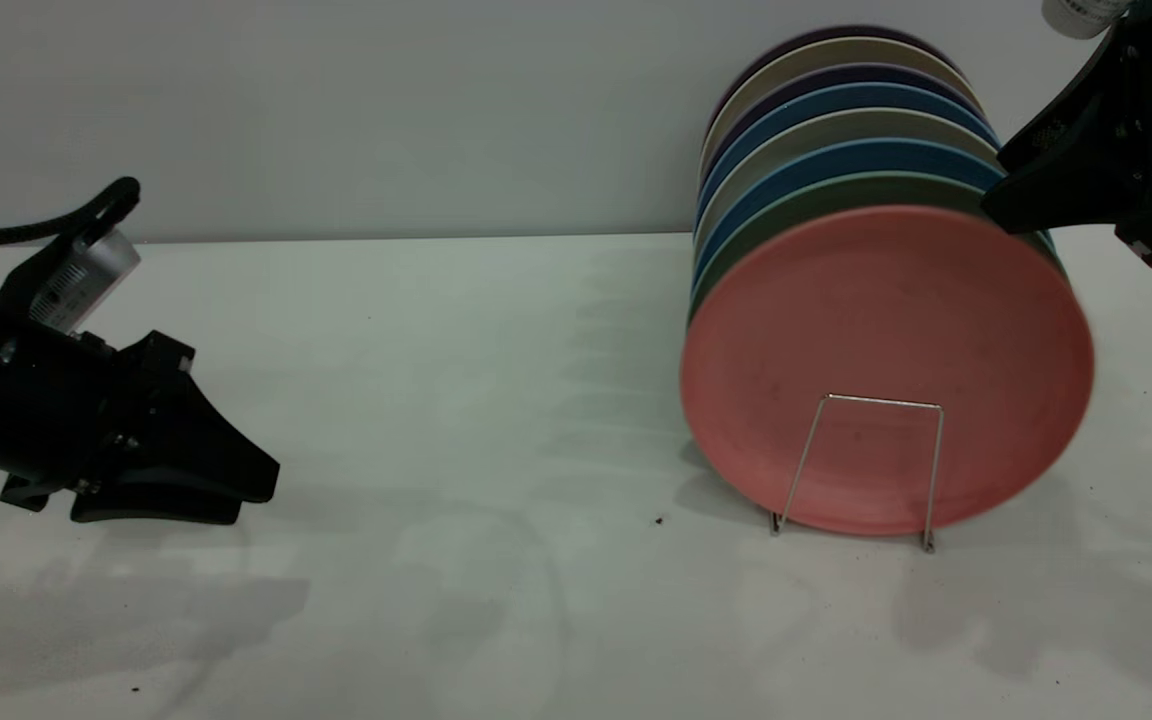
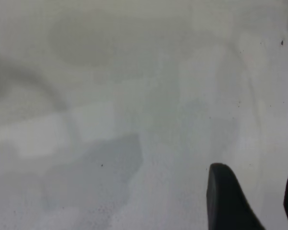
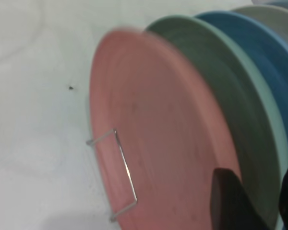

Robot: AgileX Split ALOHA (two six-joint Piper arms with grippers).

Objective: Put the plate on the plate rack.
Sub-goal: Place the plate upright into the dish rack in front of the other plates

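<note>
At the lower left of the exterior view the left hand [image 1: 236, 490] rests low over the bare worktop [image 1: 456, 420], its two dark fingers about half open with a clear gap between them; its wrist view shows nothing but worktop ahead of them. It is well apart from everything that matters.

Toward the right of centre, the pink plate [image 1: 886, 370] stands on edge in the wire rack [image 1: 861, 470], one silver loop crossing its lower face. It leans back against the green plate [image 1: 836, 195] and the row of blue plates and pale ones behind. So the plate seems already seated — its flat face turned toward the camera, its rim pointing up toward the right hand.

At the upper right corner the right hand [image 1: 1011, 205] hovers just at the plate's top edge. In its wrist view the fingers [image 3: 230, 201] are spread, straddling the rims of the pink and green plates, gripping nothing. This arm is by far the nearer — any coming move looks like a straight lift up and away.
</note>
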